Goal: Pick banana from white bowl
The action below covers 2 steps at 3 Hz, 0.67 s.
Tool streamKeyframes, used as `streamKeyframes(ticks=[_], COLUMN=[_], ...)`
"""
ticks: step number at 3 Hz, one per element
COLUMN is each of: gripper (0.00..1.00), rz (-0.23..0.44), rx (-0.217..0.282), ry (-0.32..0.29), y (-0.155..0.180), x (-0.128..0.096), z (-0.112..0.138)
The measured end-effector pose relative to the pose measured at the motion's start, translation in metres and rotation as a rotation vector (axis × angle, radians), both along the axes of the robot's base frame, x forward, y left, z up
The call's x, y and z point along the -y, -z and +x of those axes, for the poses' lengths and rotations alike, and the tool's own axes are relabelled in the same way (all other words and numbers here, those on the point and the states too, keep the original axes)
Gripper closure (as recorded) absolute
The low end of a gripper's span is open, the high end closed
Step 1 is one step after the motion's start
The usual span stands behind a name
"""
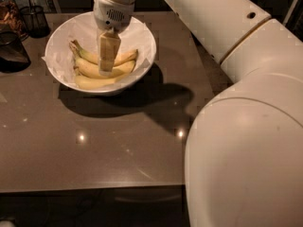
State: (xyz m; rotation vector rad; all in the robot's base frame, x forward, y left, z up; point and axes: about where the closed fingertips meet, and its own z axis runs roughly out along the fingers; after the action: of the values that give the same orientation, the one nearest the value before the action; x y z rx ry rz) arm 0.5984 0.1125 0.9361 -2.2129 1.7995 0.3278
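Three dark containers (13,51) stand bunched at the far left of the counter (94,150), partly cut off at the edge, the rear one a mesh cup (34,20) with thin sticks rising from it. Just right of them, not touching, sits the white bowl (150,44), wide and shallow, lined with crumpled white paper (59,56) that pokes over the rim on the left. Three bananas (87,69) lie in it side by side, stems gathered at the left and tips pointing right. The gripper (105,71) points straight down into the middle of the bowl, its pale tip at the middle banana; whether it is spread, pressed together or pinching the fruit cannot be told from this angle. Its white wrist housing (113,11) hangs over the bowl's far rim. Right of the bowl a broad shadow (161,98) falls on the brown counter, with two small light glints (81,137) nearer the front edge. The thick white arm (246,126) fills the whole right side
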Motion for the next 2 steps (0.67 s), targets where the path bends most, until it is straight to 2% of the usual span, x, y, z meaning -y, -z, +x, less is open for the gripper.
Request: streamKeyframes(ticks=[1,2], gripper=[0.28,0.45], rz=[-0.004,-0.008], rx=[-0.012,-0.041], ry=[-0.007,0.0], y=[0.006,0.018], x=[-0.005,-0.007], z=[0.002,0.004])
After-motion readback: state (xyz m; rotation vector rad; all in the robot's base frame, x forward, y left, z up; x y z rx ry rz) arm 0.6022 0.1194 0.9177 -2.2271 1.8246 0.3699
